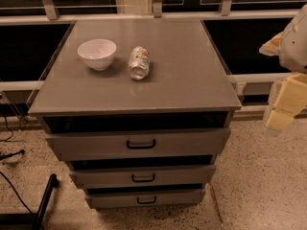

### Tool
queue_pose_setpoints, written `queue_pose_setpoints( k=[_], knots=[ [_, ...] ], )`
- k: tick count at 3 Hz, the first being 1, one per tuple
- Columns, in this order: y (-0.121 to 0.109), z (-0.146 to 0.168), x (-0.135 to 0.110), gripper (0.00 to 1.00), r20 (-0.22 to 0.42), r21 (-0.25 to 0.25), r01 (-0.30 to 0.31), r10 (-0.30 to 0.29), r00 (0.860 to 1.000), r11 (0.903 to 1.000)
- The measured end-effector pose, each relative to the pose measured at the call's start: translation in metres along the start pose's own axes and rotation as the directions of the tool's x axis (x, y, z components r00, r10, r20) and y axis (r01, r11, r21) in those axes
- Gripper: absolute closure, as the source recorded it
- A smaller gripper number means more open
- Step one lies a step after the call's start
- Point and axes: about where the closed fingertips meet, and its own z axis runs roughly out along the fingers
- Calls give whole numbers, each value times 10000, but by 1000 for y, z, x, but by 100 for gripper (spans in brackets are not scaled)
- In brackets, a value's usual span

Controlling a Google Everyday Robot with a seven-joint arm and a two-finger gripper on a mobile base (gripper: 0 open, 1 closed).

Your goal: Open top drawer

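Note:
The top drawer (139, 143) is the widest of three grey drawers in a grey cabinet, with a small black bar handle (140, 144) at its centre. Its front stands slightly forward, with a dark gap above it under the cabinet top. Two narrower drawers (142, 177) sit below it. My gripper (283, 107), pale yellow, hangs at the right edge of the view, beside and to the right of the cabinet, apart from the drawer and well above its upper edge.
A white bowl (97, 53) and a crushed can (138, 62) lying on its side rest on the cabinet top (182, 80). A railing and dark windows run behind. Black cables and a black leg (45, 195) lie on the speckled floor at left.

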Motion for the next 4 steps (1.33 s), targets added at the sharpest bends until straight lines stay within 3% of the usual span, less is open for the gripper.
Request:
queue_pose_setpoints(
  k=[2,4],
  knots=[
    [8,17,-2,0,226,-195,-226,231,9995,9996],
    [55,82,-3,0,885,-1168,-1214,1320,9873,9857]
  ],
)
